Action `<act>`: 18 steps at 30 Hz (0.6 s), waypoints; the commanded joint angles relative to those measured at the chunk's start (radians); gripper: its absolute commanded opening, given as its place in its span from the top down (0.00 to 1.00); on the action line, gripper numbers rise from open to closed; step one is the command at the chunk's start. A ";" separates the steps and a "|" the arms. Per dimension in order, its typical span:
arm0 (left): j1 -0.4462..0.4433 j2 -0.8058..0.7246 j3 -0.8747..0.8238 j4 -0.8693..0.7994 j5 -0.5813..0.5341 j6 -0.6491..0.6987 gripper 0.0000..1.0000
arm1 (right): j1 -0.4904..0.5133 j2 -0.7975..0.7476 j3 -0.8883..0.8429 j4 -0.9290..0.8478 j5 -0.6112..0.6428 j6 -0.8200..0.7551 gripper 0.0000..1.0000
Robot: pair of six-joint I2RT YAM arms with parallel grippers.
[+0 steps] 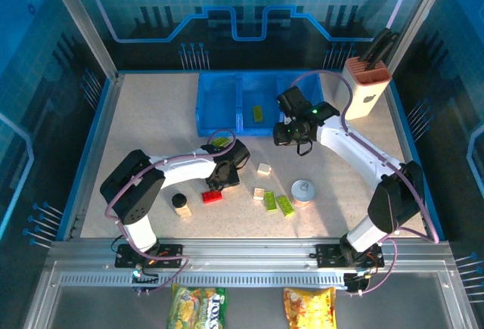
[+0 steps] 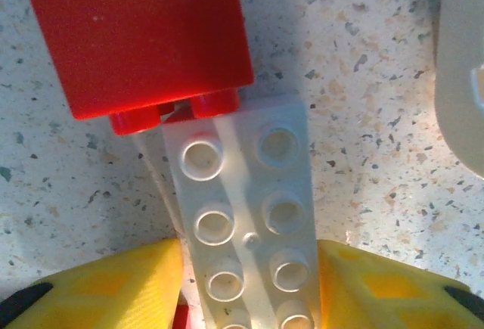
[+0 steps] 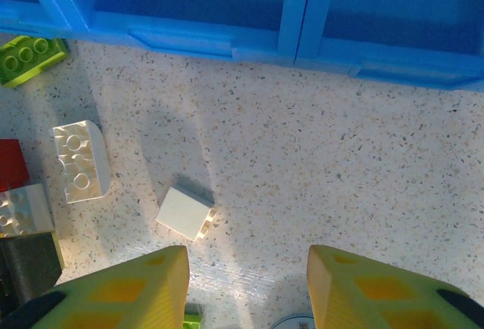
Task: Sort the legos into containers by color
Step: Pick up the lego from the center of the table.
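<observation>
White lego (image 2: 246,215), between left fingers (image 2: 113,287)

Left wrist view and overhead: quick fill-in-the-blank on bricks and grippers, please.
1. The left gripper straddles a ___ brick.
2. That brick's far end touches a ___ brick.
3. The right gripper is ___, nothing between its fingers.
4. The blue tray's middle compartment holds a ___ brick.
Missing: white, red, open, green.

A robotics laboratory test cell is indicated by the white-and-black left arm (image 1: 178,169) and right arm (image 1: 355,147) bolted to a ribbed silver aluminium rail (image 1: 242,257) along the bottom of the frame, a speckled beige tabletop (image 1: 151,125) at the centre, a silver aluminium frame post (image 1: 79,20) at the upper left, and a blue printed gear-and-circuit backdrop panel (image 1: 249,4) across the top.
</observation>
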 commanded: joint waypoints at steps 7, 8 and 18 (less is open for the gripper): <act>-0.007 0.035 0.008 0.011 -0.008 0.027 0.60 | -0.003 -0.041 -0.003 -0.014 -0.008 0.007 0.54; -0.006 0.037 0.009 0.011 -0.007 0.029 0.60 | -0.003 -0.043 -0.001 -0.015 -0.005 0.007 0.54; -0.006 0.017 0.028 0.000 0.006 0.073 0.67 | -0.002 -0.055 0.004 -0.030 0.006 0.013 0.54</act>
